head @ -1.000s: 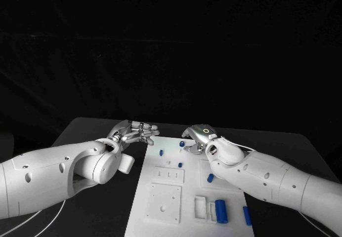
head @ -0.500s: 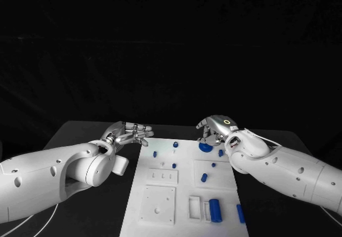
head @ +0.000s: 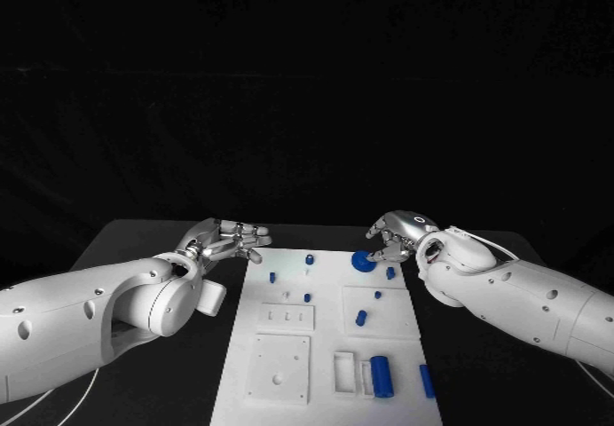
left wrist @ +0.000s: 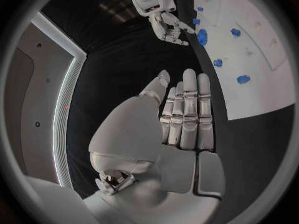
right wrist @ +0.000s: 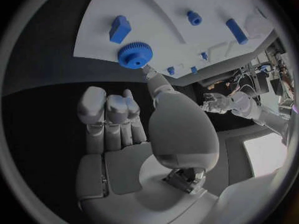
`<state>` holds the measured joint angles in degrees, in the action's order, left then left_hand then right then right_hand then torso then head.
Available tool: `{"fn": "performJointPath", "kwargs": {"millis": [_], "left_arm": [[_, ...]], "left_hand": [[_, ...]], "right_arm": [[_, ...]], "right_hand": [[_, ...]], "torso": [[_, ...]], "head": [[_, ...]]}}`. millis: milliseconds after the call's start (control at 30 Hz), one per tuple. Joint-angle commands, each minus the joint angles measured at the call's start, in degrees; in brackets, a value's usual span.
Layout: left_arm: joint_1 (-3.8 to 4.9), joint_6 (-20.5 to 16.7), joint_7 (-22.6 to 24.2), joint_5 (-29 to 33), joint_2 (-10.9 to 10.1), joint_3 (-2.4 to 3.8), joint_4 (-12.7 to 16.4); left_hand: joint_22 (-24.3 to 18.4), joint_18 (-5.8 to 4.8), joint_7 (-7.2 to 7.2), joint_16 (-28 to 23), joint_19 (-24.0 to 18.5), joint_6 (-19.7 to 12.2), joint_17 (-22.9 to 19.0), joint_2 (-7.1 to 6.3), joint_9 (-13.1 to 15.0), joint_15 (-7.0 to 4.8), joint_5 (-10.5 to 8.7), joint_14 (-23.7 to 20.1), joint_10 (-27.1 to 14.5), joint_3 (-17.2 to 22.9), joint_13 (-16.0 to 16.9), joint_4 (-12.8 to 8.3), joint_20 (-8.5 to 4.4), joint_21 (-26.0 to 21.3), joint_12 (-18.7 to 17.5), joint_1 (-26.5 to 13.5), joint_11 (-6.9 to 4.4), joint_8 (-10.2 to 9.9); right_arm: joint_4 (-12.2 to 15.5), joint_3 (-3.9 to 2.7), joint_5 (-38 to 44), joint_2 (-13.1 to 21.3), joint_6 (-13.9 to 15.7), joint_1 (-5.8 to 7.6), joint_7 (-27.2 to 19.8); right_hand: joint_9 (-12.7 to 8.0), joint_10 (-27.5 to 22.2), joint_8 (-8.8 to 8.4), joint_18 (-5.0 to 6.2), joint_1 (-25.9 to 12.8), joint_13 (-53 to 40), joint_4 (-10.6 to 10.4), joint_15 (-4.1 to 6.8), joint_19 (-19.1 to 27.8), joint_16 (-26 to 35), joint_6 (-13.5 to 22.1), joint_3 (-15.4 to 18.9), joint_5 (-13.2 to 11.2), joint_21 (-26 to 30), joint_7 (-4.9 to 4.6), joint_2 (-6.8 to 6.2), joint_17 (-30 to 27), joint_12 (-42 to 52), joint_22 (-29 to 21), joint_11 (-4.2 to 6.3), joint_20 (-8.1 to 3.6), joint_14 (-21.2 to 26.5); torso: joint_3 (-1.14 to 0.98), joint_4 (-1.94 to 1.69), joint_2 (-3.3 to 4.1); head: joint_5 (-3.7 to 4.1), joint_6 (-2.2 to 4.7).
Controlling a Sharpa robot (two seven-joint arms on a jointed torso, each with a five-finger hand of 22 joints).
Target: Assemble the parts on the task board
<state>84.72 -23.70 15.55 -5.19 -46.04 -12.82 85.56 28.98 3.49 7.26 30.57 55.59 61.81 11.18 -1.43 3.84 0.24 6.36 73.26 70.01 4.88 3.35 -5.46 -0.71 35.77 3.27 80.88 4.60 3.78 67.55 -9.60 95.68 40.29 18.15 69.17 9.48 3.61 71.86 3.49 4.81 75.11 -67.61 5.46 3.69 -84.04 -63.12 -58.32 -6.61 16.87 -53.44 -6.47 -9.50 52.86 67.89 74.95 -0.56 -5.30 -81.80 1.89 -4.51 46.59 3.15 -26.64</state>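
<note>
Status from these views: assembly looks early to mid-stage. The flat white rectangular task board (head: 335,346) lies in the middle of the black counter (head: 153,244); all places below are relative to the board. The round blue toothed plastic gear (head: 364,264) sits on the board's far end toward the right edge. In the right wrist view it (right wrist: 134,55) looks flat on the surface, but I can't tell if it's fully seated on a post. The silver many-fingered right hand (head: 397,236) hovers just beside the gear at the far right corner: fingers curled in, nothing in them, one fingertip very near the gear or touching it, contact unclear. The silver many-fingered left hand (head: 231,240) is off the board's far left corner over the counter, fingers straight and side by side, holding nothing, so it's idle. Several small blue plastic pegs (head: 309,259) stand upright near the far end and middle, apparently already in their holes. The larger blue cylinder (head: 380,375) lies on its side near the near end, next to the empty white rectangular slot (head: 345,371), and a slim blue bar (head: 426,380) lies by the near right edge, so both look loose and unplaced. Best guess: gear and pegs mostly done; cylinder, bar and near-end recesses left
</note>
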Motion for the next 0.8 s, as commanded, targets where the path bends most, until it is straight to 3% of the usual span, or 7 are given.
{"fn": "performJointPath", "kwargs": {"millis": [33, 267, 633, 800], "left_arm": [[0.23, 1.1, 0.3, -0.4, 0.1, 0.06, 0.0], [0.23, 1.1, 0.3, -0.6, 0.1, 0.06, -0.2], [0.23, 1.0, 0.5, -0.6, 0.2, 0.05, -0.2], [0.23, 0.8, 0.8, -0.6, 0.2, 0.06, -0.3]], "left_hand": [[0.2, -0.04, -0.04, 0.4, 0.3, -0.2, 0.0, -0.38, 0.0, 0.23, 0.11, -0.2, 0.1, 0.0, 0.0, 0.0, 0.15, -0.3, 0.1, -0.2, 0.02, -0.2], [0.2, -0.04, -0.03, 0.4, 0.3, -0.2, 0.0, -0.4, 0.0, 0.24, 0.08, -0.3, -0.1, 0.0, 0.0, 0.0, 0.16, -0.3, 0.1, -0.2, 0.06, -0.1], [0.3, -0.03, 0.0, 0.4, 0.3, -0.3, 0.0, -0.39, 0.0, 0.27, 0.06, -0.3, -0.2, -0.1, 0.0, 0.0, 0.19, -0.4, 0.1, -0.3, 0.09, -0.2], [-0.1, -0.08, 0.07, 0.4, 0.6, -0.9, -0.1, -0.46, 0.0, 0.34, -0.73, -0.2, -0.2, -0.9, 0.1, 0.8, 0.32, -1.0, 0.1, -0.7, 0.12, -0.2]], "right_arm": [[-0.6, -0.06, -2.4, -0.4, -5.1, 0.01, -0.4], [-1.9, -0.07, -3.7, -1.2, -6.9, -0.03, -0.4], [-3.6, -0.07, -4.7, -2.3, -7.6, -0.1, -0.8], [-4.2, -0.05, -5.1, -2.7, -7.8, -0.1, -1.0]], "right_hand": [[0.0, 0.6, 0.08, 0.59, 0.4, -0.8, -0.5, 0.01, -2.5, -0.4, 1.1, 0.0, 0.4, -0.1, -0.07, -0.18, 1.0, 0.8, 4.3, -0.02, 0.4, -0.5], [0.0, 1.1, 0.09, 0.52, 0.3, -1.8, -1.1, -0.04, -2.8, -0.9, 0.6, 0.1, 0.8, -0.4, -0.05, -0.1, 2.4, 1.9, 5.6, -0.04, 0.46, -0.6], [0.0, 1.5, 0.07, 0.34, 0.1, -2.4, -1.3, 0.0, -3.0, -1.1, -0.4, -0.5, 1.6, -0.3, 0.06, 0.52, 3.2, 2.5, 6.4, 0.03, 0.43, -0.7], [-0.1, 1.2, 0.05, 0.2, -0.2, -2.2, -0.2, 0.13, -3.0, -0.8, 0.9, -2.3, 2.9, -0.1, 0.12, 0.69, 3.2, 2.1, 6.5, 0.2, 0.3, -0.7]], "torso": [[0.09, -0.2, 0.08], [0.15, -0.04, 0.02], [0.15, -0.1, 0.01], [0.18, -0.08, 0.06]], "head": [[0.37, -0.08], [0.32, -0.26], [0.59, -0.32], [0.63, -0.5]]}}
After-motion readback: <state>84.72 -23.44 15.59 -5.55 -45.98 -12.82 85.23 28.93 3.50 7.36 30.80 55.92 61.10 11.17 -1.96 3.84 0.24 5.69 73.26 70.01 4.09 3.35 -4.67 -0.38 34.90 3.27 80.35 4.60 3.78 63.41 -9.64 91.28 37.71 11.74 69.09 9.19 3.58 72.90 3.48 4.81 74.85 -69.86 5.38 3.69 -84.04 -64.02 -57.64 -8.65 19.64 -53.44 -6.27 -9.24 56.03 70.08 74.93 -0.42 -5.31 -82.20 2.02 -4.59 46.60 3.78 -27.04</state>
